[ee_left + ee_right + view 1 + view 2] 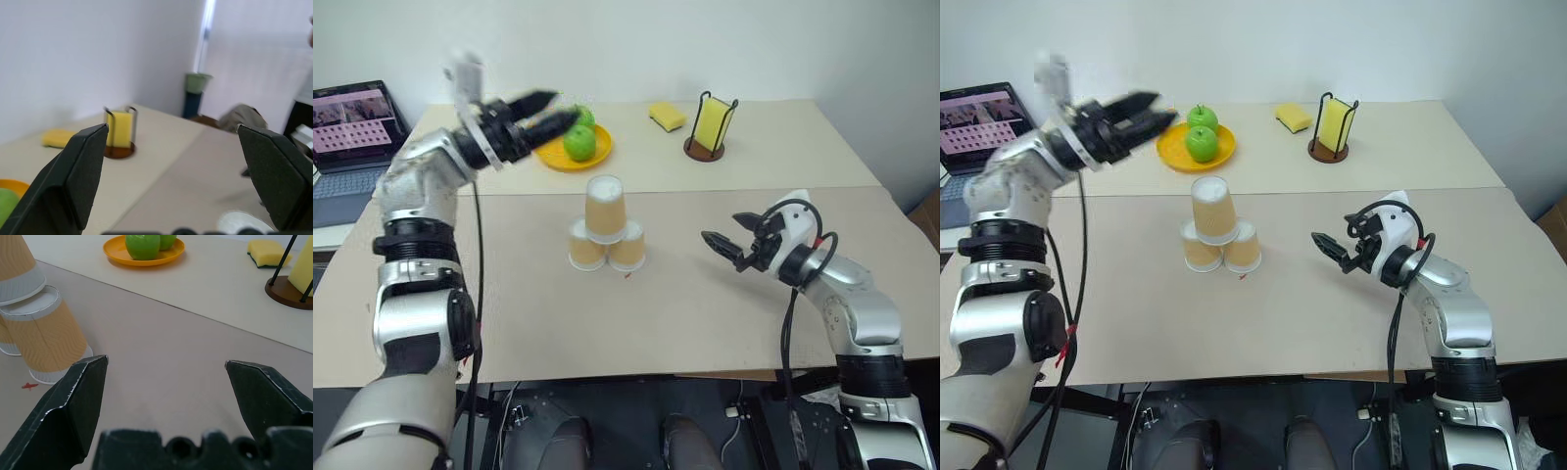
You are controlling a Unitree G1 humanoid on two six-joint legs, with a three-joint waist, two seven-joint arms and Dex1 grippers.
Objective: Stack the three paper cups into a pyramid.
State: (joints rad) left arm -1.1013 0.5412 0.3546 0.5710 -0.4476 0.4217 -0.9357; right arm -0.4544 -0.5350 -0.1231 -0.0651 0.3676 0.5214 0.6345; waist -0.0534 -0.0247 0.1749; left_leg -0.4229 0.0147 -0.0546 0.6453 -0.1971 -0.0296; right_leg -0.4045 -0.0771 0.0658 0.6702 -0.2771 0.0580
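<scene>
The three paper cups stand upside down as a pyramid in the middle of the table. Two base cups (586, 246) (627, 248) sit side by side, and the top cup (605, 208) rests across them. My left gripper (558, 110) is raised to the left of and behind the pyramid, open and empty, its fingers pointing toward the orange plate. To the right of the cups, my right gripper (722, 230) hovers low over the table, open and empty, aimed at them. In the right wrist view the nearest base cup (46, 335) shows beyond the wide-apart fingers.
Behind the pyramid an orange plate (548, 156) holds two green apples (579, 143). A yellow sponge (667, 117) and a wire holder with a yellow pad (712, 127) stand at the back. A laptop (352, 137) sits off the table's left edge.
</scene>
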